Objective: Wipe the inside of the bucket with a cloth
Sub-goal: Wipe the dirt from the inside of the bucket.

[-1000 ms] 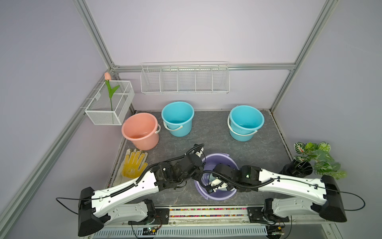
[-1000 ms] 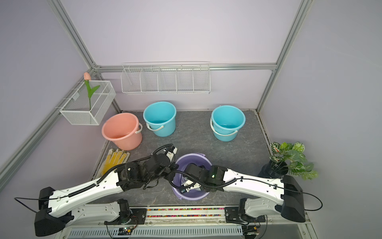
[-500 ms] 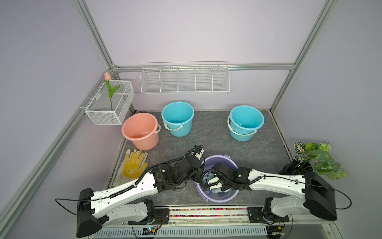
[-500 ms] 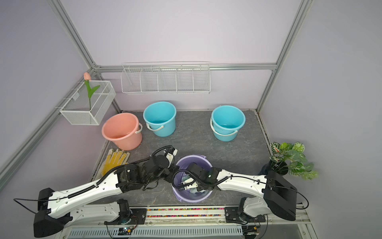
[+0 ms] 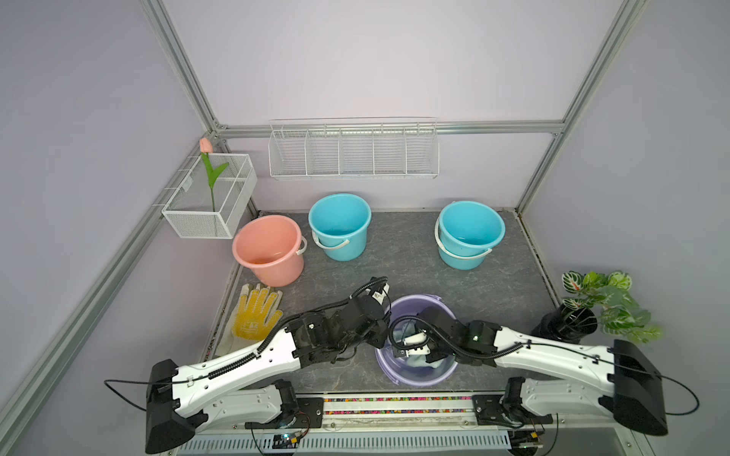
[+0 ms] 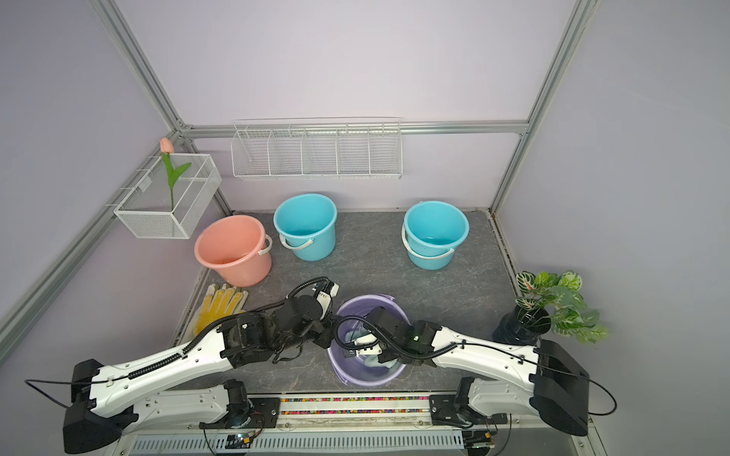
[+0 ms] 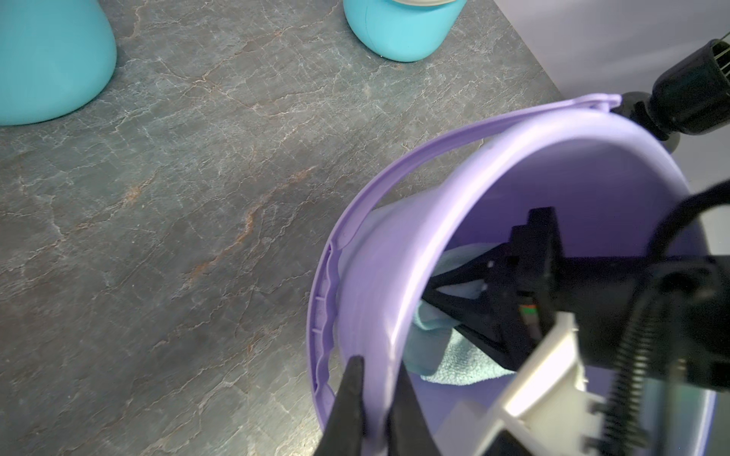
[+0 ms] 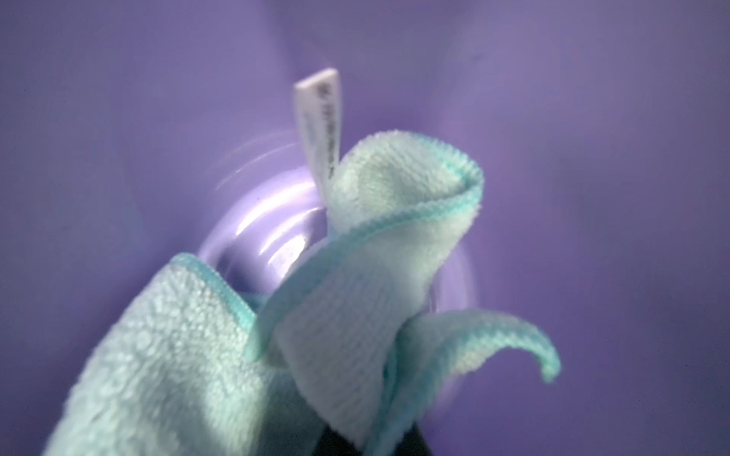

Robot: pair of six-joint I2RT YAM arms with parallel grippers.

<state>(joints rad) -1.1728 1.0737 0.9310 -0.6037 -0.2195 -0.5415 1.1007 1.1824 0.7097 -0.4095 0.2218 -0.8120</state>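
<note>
Cloth, pale mint microfibre with a darker stitched hem, sat bunched inside the lilac bucket, which stood at 6 o'clock on the grey stone-patterned mat in both top views. The right gripper reached down into the bucket from its 3 o'clock side, jaws pinched together on the cloth. In the left wrist view the towel spilled out on both sides of the black fingers and lay against the inner wall. The right wrist view showed folds fanning forward from the fingertips, which the fabric hid, with the small white label sticking up beyond them and the glossy bucket floor behind. In a top view the cloth showed as pale patches beneath the right wrist. The left gripper was clamped on the bucket's rim at its 9 o'clock, one finger outside the wall and one inside, well clear of the cloth. From the lilac bucket, a yellow-dotted glove lay flat near 9 o'clock, a pink bucket stood at 10 o'clock, two blue buckets at 11 and 1 o'clock, and a potted plant at 3 o'clock.
</note>
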